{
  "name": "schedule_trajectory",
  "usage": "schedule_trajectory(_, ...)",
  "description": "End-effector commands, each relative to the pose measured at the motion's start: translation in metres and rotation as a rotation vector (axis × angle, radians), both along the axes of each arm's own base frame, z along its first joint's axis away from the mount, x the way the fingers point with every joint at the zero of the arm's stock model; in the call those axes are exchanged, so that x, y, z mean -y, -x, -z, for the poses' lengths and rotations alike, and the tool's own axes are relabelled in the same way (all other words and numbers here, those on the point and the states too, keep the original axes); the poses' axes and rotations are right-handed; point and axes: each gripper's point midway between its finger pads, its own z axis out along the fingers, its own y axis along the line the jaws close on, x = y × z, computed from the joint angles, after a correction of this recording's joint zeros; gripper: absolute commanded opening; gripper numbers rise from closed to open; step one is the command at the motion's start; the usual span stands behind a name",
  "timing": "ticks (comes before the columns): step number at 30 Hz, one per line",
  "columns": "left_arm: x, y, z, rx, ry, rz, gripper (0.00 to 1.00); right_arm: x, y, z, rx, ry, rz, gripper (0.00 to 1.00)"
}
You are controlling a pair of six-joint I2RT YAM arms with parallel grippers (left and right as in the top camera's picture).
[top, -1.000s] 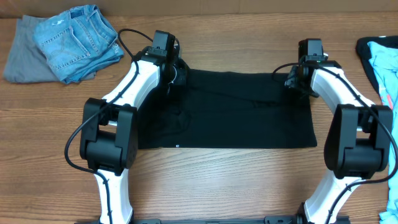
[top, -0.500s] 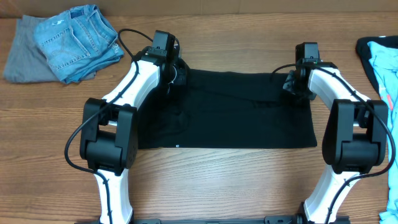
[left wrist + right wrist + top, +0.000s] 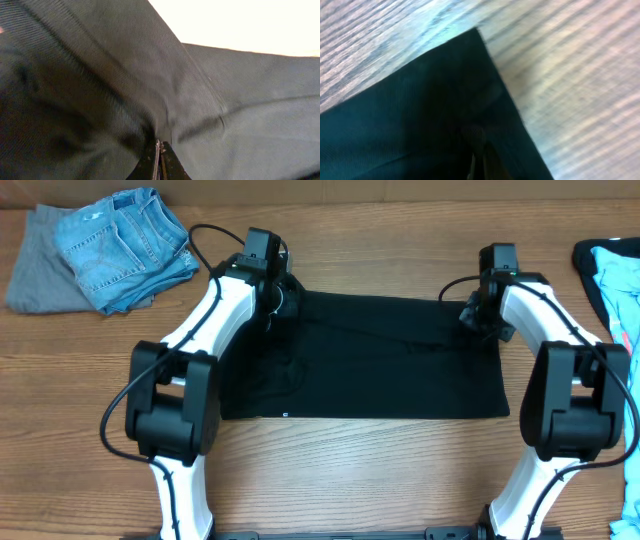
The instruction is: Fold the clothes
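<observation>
The black rectangular cloth garment [image 3: 380,360] lies flat mid-way across the wooden bench [image 3: 350,460], its next fold not yet made. The left fingers [image 3: 147,167] are clenched on its 11 o'clock corner, and the right fingers [image 3: 480,160] on its 1 o'clock corner. Folded blue denim jeans [image 3: 125,240] sit at 10 o'clock, and a teal garment [image 3: 615,280] waits at 3 o'clock.

Even overhead light, blurry wrist views, glare
</observation>
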Motion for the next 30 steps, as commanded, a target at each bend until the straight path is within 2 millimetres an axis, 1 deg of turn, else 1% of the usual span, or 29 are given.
schedule_trajectory(1,0.002,-0.001,-0.064,0.114,0.012,0.032,0.04,0.008,-0.008,-0.045,0.104,-0.016,0.089,0.04)
schedule_trajectory(5,-0.004,0.017,-0.085,0.097,-0.003,0.027,0.04,0.007,0.0,-0.058,0.106,-0.057,0.1,0.04)
schedule_trajectory(7,-0.011,0.025,-0.09,0.082,-0.03,0.017,0.04,0.005,0.002,-0.064,0.113,-0.081,0.098,0.04)
schedule_trajectory(9,-0.02,0.035,-0.092,0.058,-0.072,0.003,0.04,0.003,0.002,-0.069,0.122,-0.095,0.095,0.04)
schedule_trajectory(11,-0.028,0.043,-0.088,0.024,-0.111,-0.008,0.04,0.002,0.003,-0.073,0.128,-0.097,0.094,0.04)
schedule_trajectory(14,-0.026,0.047,-0.084,0.001,-0.105,0.002,0.04,0.001,0.005,-0.072,0.121,-0.105,0.092,0.04)
schedule_trajectory(15,-0.022,0.046,-0.082,-0.002,-0.086,0.015,0.16,-0.001,0.005,-0.072,0.12,-0.113,0.09,0.04)
schedule_trajectory(16,-0.018,0.046,-0.081,-0.001,-0.071,0.03,0.24,-0.002,0.004,-0.071,0.121,-0.119,0.089,0.04)
schedule_trajectory(17,-0.011,0.044,-0.08,0.003,-0.046,0.06,0.35,-0.003,0.004,-0.071,0.121,-0.123,0.087,0.04)
schedule_trajectory(19,0.0,0.039,-0.071,0.008,-0.022,0.091,0.64,-0.003,0.004,-0.071,0.122,-0.124,0.088,0.04)
schedule_trajectory(20,0.003,0.036,-0.066,0.008,-0.023,0.095,0.72,-0.003,0.004,-0.071,0.122,-0.123,0.087,0.04)
schedule_trajectory(21,0.004,0.033,-0.06,0.009,-0.026,0.097,0.75,-0.003,0.004,-0.071,0.122,-0.123,0.087,0.04)
schedule_trajectory(23,0.008,0.026,-0.042,0.001,-0.028,0.097,0.76,-0.003,0.004,-0.071,0.122,-0.123,0.087,0.04)
schedule_trajectory(28,0.013,0.011,-0.004,-0.014,-0.025,0.099,0.75,-0.002,0.003,-0.072,0.127,-0.122,0.087,0.04)
schedule_trajectory(30,0.014,0.007,0.004,-0.002,-0.031,0.12,0.74,-0.002,0.002,-0.072,0.129,-0.122,0.087,0.04)
